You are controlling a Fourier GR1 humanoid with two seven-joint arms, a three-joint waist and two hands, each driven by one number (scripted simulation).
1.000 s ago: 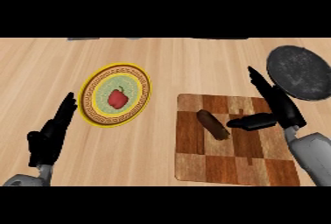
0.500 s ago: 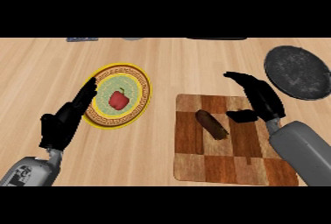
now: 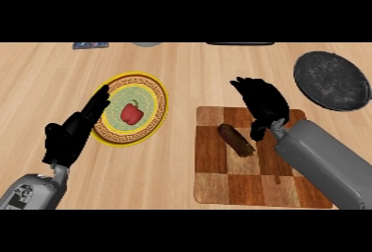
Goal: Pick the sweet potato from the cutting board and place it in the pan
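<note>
1. The right hand (image 3: 263, 104) hangs over the upper part of the wooden cutting board (image 3: 251, 184), its grey forearm (image 3: 323, 165) slanting in from the lower right corner.
2. Its fingers are loosely bent and spread apart, with nothing between them; the thumb points down toward the board.
3. The sweet potato (image 3: 236, 140) lies on the cutting board, a dark brown oblong running diagonally, just beside and below-left of that hand. From up here I cannot tell whether the thumb tip touches it, but no finger curls round it.
4. The pan (image 3: 333, 80), dark and round, sits on the counter up at the right, beyond the board's far corner and well apart from the sweet potato.
5. The left hand (image 3: 70, 136) is at the left side, fingers straight and together, pointing up and away, holding nothing; its fingertips overlap the rim of the yellow plate (image 3: 153, 96).
6. A red bell pepper (image 3: 131, 112) rests in the middle of that patterned plate, left of the board.
</note>
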